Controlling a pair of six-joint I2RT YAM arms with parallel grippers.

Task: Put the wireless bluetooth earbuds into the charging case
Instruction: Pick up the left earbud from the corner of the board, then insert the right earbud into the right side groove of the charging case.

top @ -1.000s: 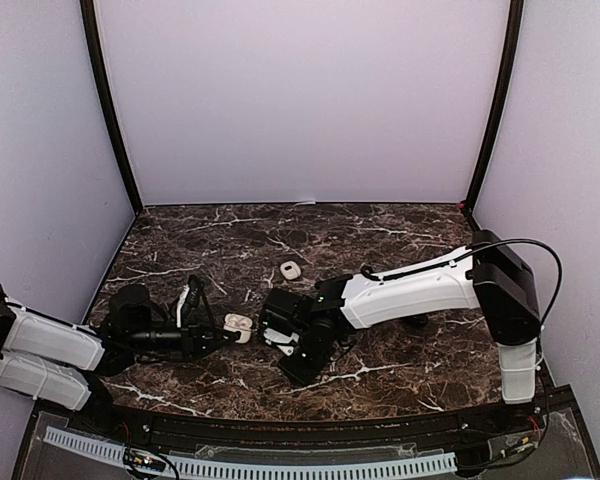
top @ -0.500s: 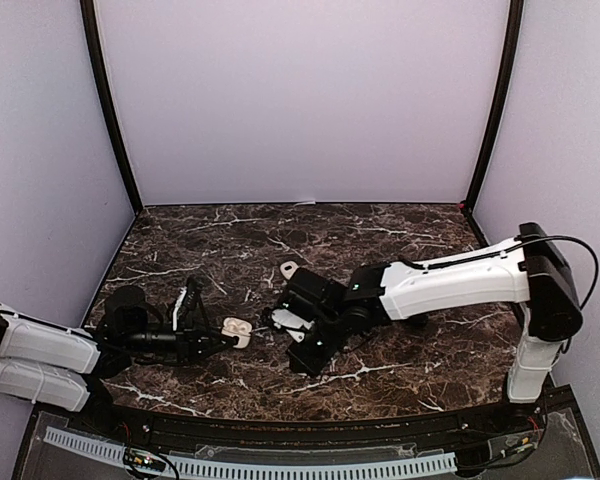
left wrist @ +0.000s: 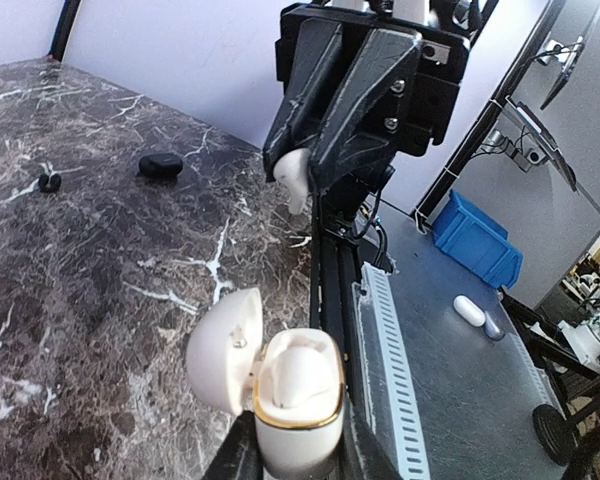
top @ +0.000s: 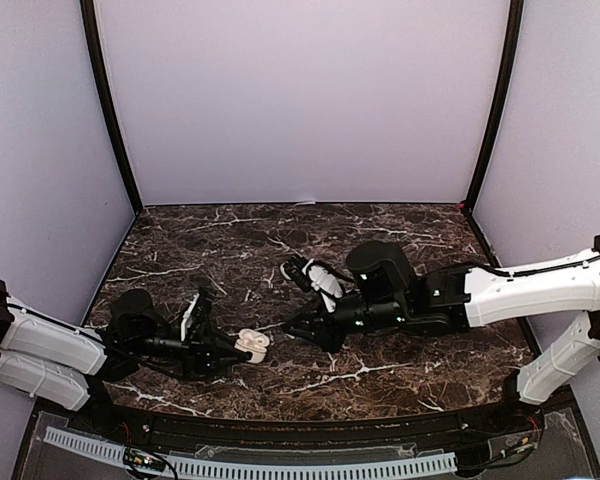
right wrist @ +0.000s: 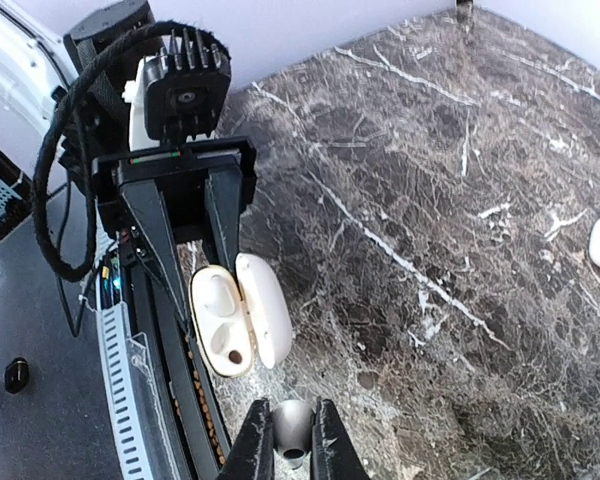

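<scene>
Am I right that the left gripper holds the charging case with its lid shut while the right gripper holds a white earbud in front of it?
Not quite: the left wrist view shows the lid open. The left gripper holds the charging case with its lid open while the right gripper holds a white earbud in front of it.

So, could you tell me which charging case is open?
The white gold-rimmed case in the left gripper, lid hinged back; the black case lies shut.

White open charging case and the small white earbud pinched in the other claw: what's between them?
Nothing but bare dark marble table separates the white open charging case from the small white earbud; the top view shows it.
</scene>
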